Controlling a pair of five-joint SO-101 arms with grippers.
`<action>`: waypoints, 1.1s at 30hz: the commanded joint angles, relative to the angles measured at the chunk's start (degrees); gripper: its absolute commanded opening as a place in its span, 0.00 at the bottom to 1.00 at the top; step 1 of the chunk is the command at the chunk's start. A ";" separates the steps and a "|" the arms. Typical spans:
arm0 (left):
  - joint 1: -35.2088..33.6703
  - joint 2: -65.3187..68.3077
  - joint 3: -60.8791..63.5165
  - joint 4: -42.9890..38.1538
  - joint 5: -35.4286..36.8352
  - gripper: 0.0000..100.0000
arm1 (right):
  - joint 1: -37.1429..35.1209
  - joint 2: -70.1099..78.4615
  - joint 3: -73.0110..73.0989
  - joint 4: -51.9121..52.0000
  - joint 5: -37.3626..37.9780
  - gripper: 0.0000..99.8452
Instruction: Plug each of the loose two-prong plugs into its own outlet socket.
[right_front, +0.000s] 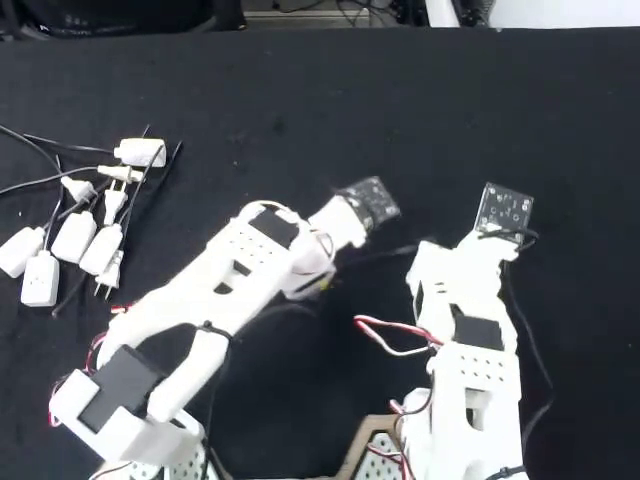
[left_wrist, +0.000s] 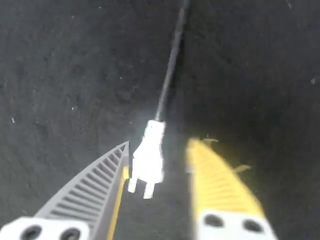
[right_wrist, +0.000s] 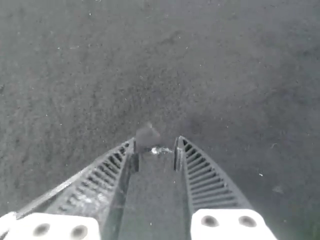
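Hovering low over the black surface (right_front: 300, 90), the left gripper (left_wrist: 159, 147) is spread open around a white two-prong plug (left_wrist: 149, 157) that lies just beside its grey finger, black cord (left_wrist: 170, 65) trailing away. The right gripper (right_wrist: 155, 145) hangs nearby, slightly parted. The other plugs and sockets (right_front: 75, 235) huddle near the surface's left edge, well apart from the right arm.

Matt black cloth, faintly fuzzy, across tabletop (right_front: 300, 90). Smooth, glossy white plastic on plug (left_wrist: 149, 159); matt black sheath on cord (left_wrist: 170, 65). Ribbed matt grey plastic on right tool (right_wrist: 156, 145) fingers (right_wrist: 202, 175).
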 joint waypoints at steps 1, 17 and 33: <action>-2.33 -3.43 -5.23 0.09 6.59 0.24 | 0.97 -1.54 -3.65 -1.58 -0.70 0.12; -46.64 7.38 -25.89 3.52 6.51 0.23 | -3.78 -1.54 -3.30 -1.49 -0.44 0.12; -72.57 30.07 -52.79 27.52 -14.95 0.22 | -3.69 -1.54 -3.30 -1.41 -0.44 0.12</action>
